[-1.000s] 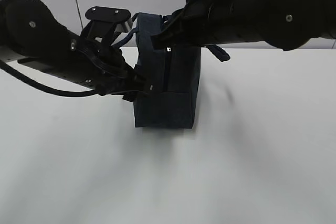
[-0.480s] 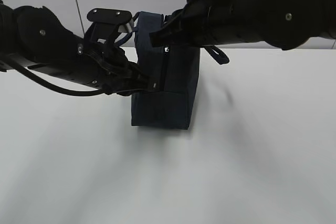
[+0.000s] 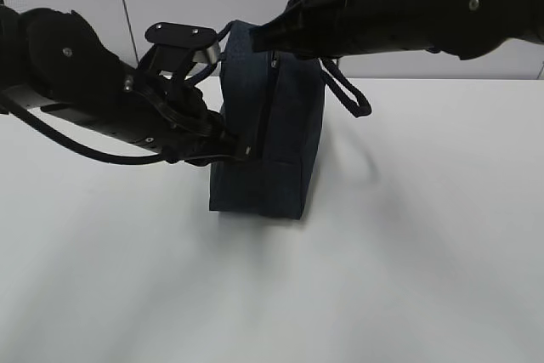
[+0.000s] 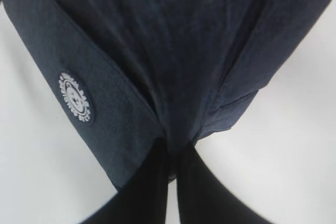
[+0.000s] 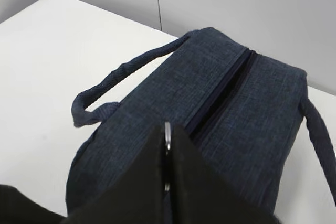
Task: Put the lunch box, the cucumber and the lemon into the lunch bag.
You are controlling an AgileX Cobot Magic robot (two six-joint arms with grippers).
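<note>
The boxy dark navy fabric lunch bag [image 3: 270, 125] stands upright on the white desk [image 3: 408, 235], pinned between the two grippers, its zipper line running down the end that faces the exterior camera. Its top zipper [image 5: 220, 95] looks closed along the stretch that shows, so the bag is probably held this way to be opened before anything goes in.

The left gripper [image 3: 242, 152] meets the bag low on that end, its jaws pressed nearly together on a fold of navy fabric at the corner seam [image 4: 173, 145]; the small white round logo [image 4: 75, 97] sits just to one side of that pinch. This grip likely anchors the bag so it does not slide or tip when the zipper is pulled.

The right gripper [image 5: 167, 156] comes in from above at the bag's top end, jaws closed on what appears to be the silver ring pull [image 5: 167, 129], of which a sliver shows between the fingertips. The two loop handles [image 5: 113, 90] hang to either side of it, clear of the zipper.

The lunch box, the cucumber and the lemon are not visible in any view.
</note>
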